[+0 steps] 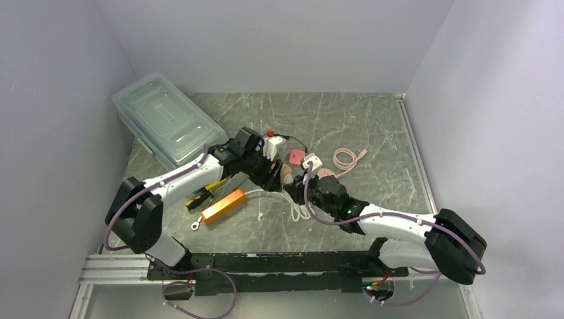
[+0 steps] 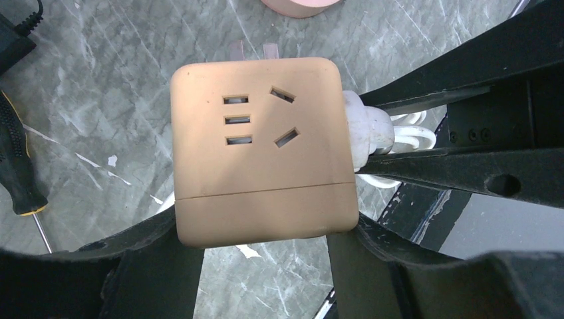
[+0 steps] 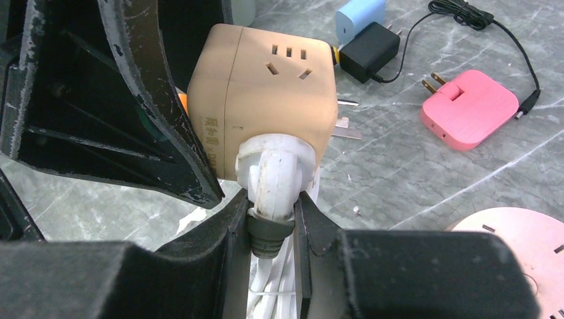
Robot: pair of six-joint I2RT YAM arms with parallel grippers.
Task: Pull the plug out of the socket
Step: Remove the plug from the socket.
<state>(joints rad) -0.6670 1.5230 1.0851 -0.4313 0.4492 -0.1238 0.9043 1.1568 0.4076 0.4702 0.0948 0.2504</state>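
The socket (image 2: 263,149) is a tan cube with slot openings on its faces, held a little above the marble table. My left gripper (image 2: 259,232) is shut on it, one finger on each lower side. A white plug (image 3: 273,173) with a grey strain relief sits flush against the side of the socket (image 3: 266,86). My right gripper (image 3: 273,219) is shut on that plug, its fingers pinching it from both sides. In the top view the two grippers meet at the socket (image 1: 287,174) in the middle of the table. The plug's white cable (image 1: 299,211) hangs below.
A pink adapter (image 3: 471,106), a black charger (image 3: 370,43) and a blue adapter (image 3: 359,14) lie beyond the socket. A pink disc (image 3: 512,252) lies at the right. A screwdriver (image 2: 16,166), an orange box (image 1: 224,205) and a lidded plastic container (image 1: 166,119) are on the left.
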